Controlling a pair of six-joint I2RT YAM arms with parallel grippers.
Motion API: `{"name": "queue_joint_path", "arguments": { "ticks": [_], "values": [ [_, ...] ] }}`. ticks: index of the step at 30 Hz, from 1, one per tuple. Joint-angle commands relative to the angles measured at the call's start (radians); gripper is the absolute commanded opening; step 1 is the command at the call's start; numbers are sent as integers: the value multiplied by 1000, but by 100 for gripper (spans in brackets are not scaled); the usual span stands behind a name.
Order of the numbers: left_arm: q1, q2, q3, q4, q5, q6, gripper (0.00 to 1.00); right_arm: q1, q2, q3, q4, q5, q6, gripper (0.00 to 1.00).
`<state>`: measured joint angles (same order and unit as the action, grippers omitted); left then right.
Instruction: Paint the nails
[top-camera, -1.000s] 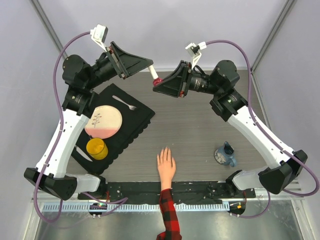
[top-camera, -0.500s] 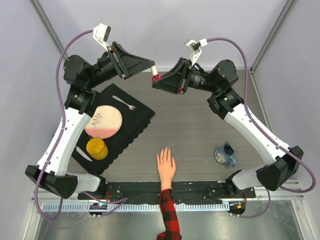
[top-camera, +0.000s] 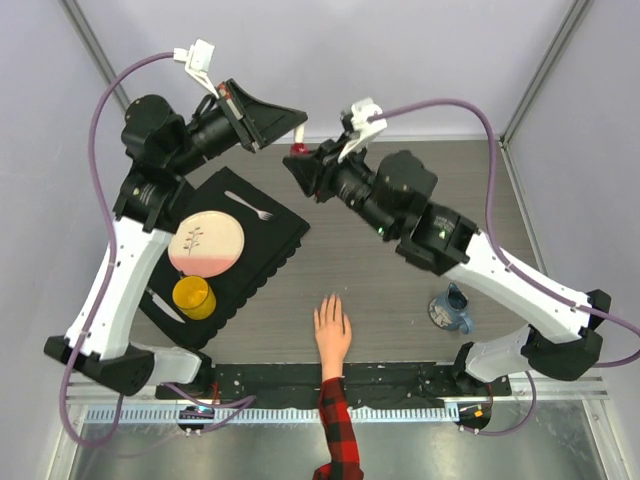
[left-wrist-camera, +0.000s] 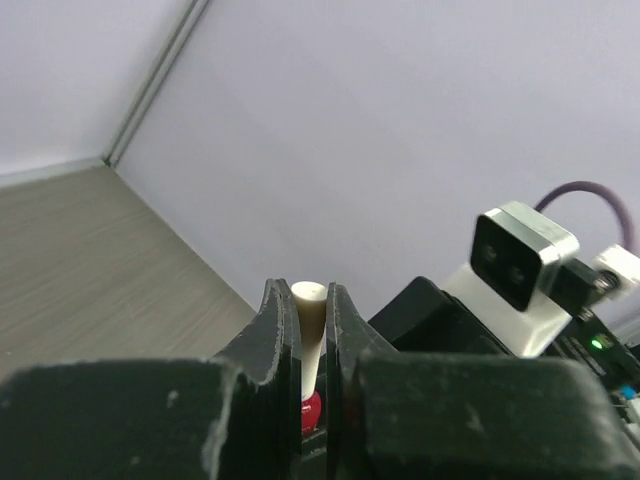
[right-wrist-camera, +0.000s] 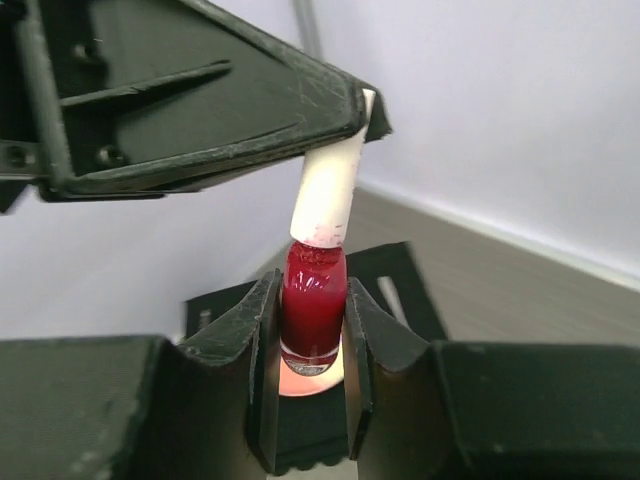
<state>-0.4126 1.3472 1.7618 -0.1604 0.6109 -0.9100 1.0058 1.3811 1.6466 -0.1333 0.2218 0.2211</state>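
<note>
High at the back of the table, my right gripper (top-camera: 297, 163) (right-wrist-camera: 312, 300) is shut on a small red polish bottle (top-camera: 297, 151) (right-wrist-camera: 312, 300). My left gripper (top-camera: 300, 130) (left-wrist-camera: 311, 297) is shut on the bottle's white cap (left-wrist-camera: 310, 320) (right-wrist-camera: 327, 200), which still sits on the bottle. A pale hand (top-camera: 332, 330) in a red-and-black plaid sleeve lies flat near the table's front edge, fingers pointing away from the arm bases. Its nails (top-camera: 327, 301) are too small to judge. Both grippers are far from the hand.
A black placemat (top-camera: 285, 232) at the left carries a pink plate (top-camera: 206, 244), a fork (top-camera: 250, 206), a yellow cup (top-camera: 193, 297) and a knife (top-camera: 165, 305). A blue mug (top-camera: 452, 309) stands at the front right.
My left gripper has closed on the white cap. The right arm has swung left and forward with the bottle, and the left wrist has shifted slightly back.
</note>
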Motion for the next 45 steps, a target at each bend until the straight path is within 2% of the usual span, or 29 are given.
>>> {"name": "queue_joint_path", "arguments": {
  "ticks": [1, 6, 8, 9, 11, 12, 15, 16, 18, 19, 25, 30, 38, 45],
  "values": [
    [-83, -62, 18, -160, -146, 120, 0, 131, 6, 24, -14, 505, -376, 1],
    [-83, -72, 11, -183, -135, 134, 0, 106, -30, -19, 14, 318, -335, 1],
    [-83, -80, 8, -191, -137, 143, 6, 68, -36, -24, -5, 245, -304, 1],
    [-83, -85, 8, -191, -137, 148, 17, 50, -45, -27, -14, 144, -266, 1],
    [-81, -94, 2, -189, -134, 158, 35, -22, -56, -34, -28, 36, -223, 1],
    [-81, -98, 2, -186, -134, 172, 49, -63, -60, -36, -32, -137, -148, 1],
    [-72, -106, 13, -177, -116, 183, 63, -188, -59, -36, -35, -378, -63, 1],
    [-63, -99, 19, -176, -105, 177, 64, -209, -56, -34, -35, -503, -21, 1],
    [-51, -80, 48, -185, -47, 154, 65, -271, -51, -31, -26, -619, 21, 1],
    [-42, -73, 57, -180, -18, 145, 65, -292, -45, -28, -25, -730, 67, 1],
    [12, 0, 110, -157, 122, 42, 65, -427, -30, -53, 119, -1060, 280, 1],
    [63, 69, 162, -166, 231, -55, 51, -486, -22, -44, 124, -1151, 314, 1],
    [63, 99, 234, -293, 326, -7, 53, -519, 10, 4, 66, -1216, 301, 1],
    [63, 101, 249, -357, 326, 49, 55, -518, 38, 36, 26, -1228, 277, 1]
  ]
}}
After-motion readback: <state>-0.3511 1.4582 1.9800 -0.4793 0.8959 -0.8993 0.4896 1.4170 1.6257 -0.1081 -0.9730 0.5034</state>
